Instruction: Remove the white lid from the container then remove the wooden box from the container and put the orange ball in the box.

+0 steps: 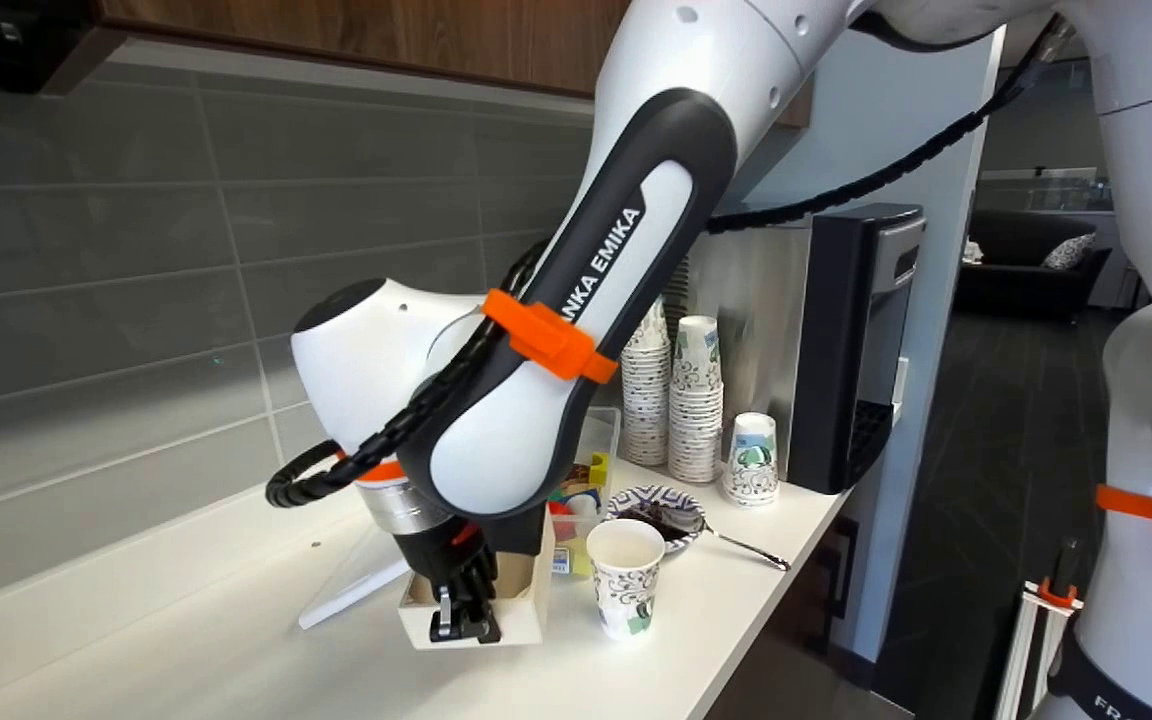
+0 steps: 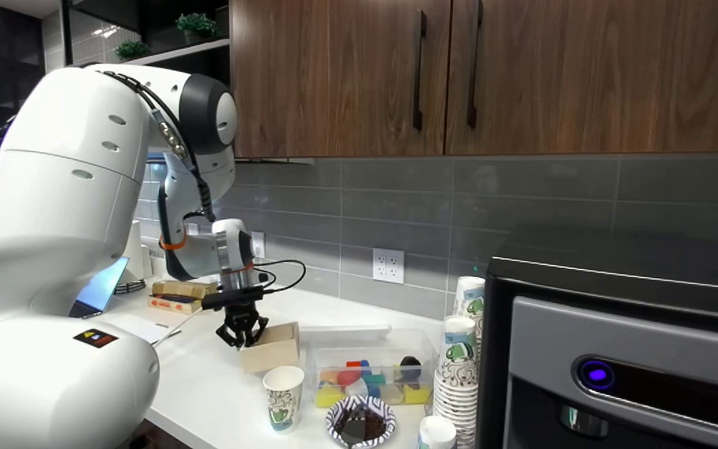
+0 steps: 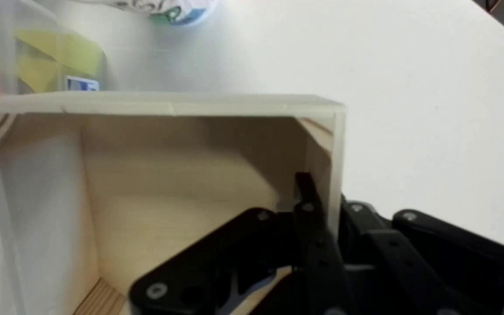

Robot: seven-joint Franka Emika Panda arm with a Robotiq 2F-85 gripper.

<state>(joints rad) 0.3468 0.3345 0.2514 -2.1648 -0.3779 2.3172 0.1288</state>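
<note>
My gripper [image 3: 324, 192] is shut on one side wall of the wooden box [image 3: 169, 153], one finger inside and the other outside. The box is empty, with its opening facing the wrist camera. In both exterior views the gripper [image 2: 240, 340] holds the box [image 1: 521, 620] beside the container [image 2: 365, 349]; whether its base touches the counter I cannot tell. Several coloured objects fill the translucent container. Among them a round red-orange shape [image 2: 349, 376] appears to be the orange ball, seen through the wall. The white lid [image 1: 356, 592] lies flat near the tiled wall, partly hidden by arm and box.
A paper cup [image 1: 626, 575] stands close to the box. Past it sit a patterned bowl [image 2: 361, 421] with dark contents, a spoon [image 1: 746, 548], tall cup stacks [image 1: 696, 400] and an upturned cup [image 1: 752, 460]. A black dispenser [image 1: 846, 350] stands at the counter's end.
</note>
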